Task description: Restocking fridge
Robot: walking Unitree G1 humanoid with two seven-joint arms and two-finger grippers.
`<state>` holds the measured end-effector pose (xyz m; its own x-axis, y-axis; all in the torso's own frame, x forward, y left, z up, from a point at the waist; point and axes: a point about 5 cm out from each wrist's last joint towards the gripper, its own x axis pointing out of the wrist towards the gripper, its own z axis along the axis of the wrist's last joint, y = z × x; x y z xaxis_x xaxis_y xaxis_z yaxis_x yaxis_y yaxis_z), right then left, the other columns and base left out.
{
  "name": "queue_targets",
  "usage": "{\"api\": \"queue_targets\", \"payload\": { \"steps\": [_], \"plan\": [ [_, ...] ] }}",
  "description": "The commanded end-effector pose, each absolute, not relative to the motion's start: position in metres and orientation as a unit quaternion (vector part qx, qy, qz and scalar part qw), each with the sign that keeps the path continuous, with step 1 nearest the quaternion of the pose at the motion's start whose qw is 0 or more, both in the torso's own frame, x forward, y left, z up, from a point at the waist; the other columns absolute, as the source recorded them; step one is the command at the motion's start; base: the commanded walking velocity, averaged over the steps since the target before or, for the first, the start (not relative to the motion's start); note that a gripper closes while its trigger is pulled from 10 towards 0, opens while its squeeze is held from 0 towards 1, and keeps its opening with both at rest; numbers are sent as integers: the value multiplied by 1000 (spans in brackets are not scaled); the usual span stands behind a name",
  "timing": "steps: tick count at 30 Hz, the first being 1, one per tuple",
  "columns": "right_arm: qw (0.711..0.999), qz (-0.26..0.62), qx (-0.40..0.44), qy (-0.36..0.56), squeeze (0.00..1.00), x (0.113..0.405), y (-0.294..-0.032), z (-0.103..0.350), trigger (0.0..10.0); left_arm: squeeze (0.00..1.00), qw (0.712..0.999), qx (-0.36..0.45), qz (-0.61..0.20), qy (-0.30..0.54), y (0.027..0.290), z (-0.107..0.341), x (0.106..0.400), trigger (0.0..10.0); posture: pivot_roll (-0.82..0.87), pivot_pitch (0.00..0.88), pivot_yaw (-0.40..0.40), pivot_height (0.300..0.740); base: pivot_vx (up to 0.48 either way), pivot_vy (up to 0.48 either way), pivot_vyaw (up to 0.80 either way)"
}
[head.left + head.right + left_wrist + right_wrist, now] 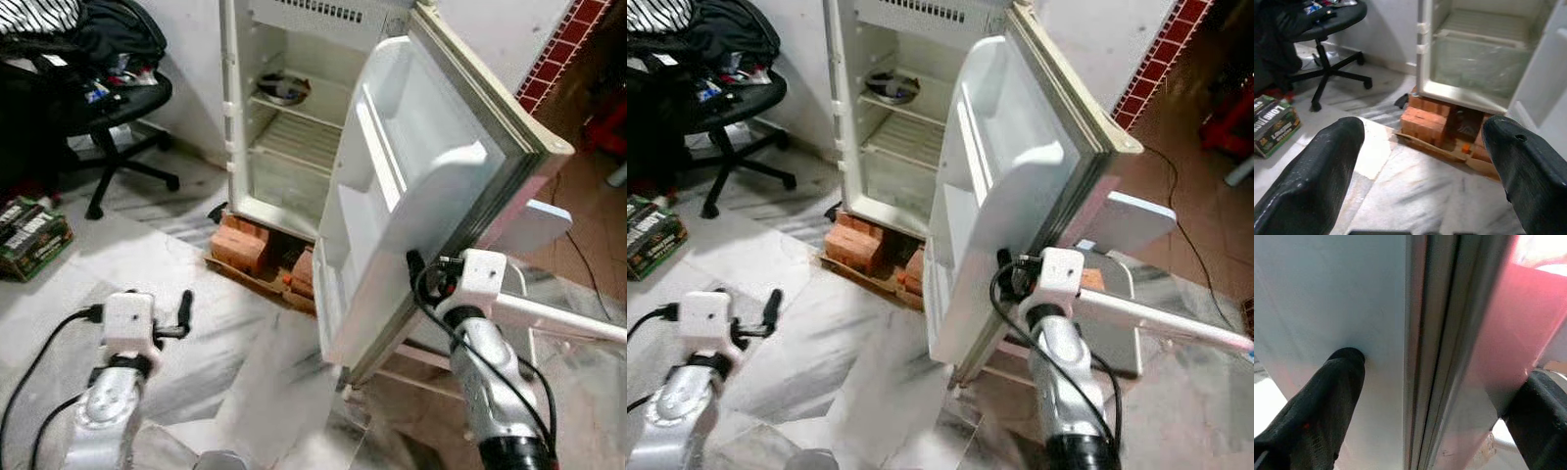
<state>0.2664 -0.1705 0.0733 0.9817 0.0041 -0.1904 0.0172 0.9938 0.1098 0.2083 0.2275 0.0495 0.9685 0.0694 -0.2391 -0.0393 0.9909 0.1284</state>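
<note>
A small white fridge (284, 147) stands on bricks (240, 245) with its door (411, 176) swung wide toward me. Its wire shelves are bare except for a metal bowl (284, 90) on the upper one. My right gripper (1444, 367) is open and straddles the lower free edge of the door. One finger (1337, 382) touches the white inner liner, the other is by the pinkish outer face. My left gripper (184, 313) hangs open over the marble floor, well left of the door, holding nothing; in its wrist view the fingers (1327, 161) frame the bricks.
A black office chair (118, 108) piled with clothes stands at the left, with a green box (29, 235) on the floor near it. A white stand (534, 225) sits behind the door on the right. A dark cable (1176, 206) runs across the floor there.
</note>
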Motion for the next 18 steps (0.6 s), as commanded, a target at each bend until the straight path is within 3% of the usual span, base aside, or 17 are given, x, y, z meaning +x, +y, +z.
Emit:
{"api": "queue_targets", "payload": {
  "steps": [1, 9, 13, 14, 18],
  "plan": [
    [996, -19, 43, 73, 0, 268, -182, 86, 10000, 0, 991, 54, 17, 119, 218, 52, 211, 10000, 176, 0, -91, 740, 0, 0, 0],
    [996, -6, 39, 79, 0, 254, -188, 83, 10000, 0, 991, 49, 5, 125, 215, 49, 204, 10000, 165, 0, -89, 740, 0, 0, 0],
    [988, 82, 90, 90, 0, 251, -174, 84, 10000, 0, 990, 36, 11, 132, 215, 49, 203, 10000, 163, 0, -87, 740, 0, 0, 0],
    [977, 156, 109, 92, 0, 248, -167, 87, 10000, 0, 990, 36, 11, 137, 216, 49, 200, 10000, 162, 0, -84, 740, 0, 0, 0],
    [981, 141, 95, 92, 0, 260, -179, 85, 10000, 0, 988, 24, 23, 152, 222, 44, 195, 10000, 170, 0, -84, 740, 0, 0, 0]
  ]
}}
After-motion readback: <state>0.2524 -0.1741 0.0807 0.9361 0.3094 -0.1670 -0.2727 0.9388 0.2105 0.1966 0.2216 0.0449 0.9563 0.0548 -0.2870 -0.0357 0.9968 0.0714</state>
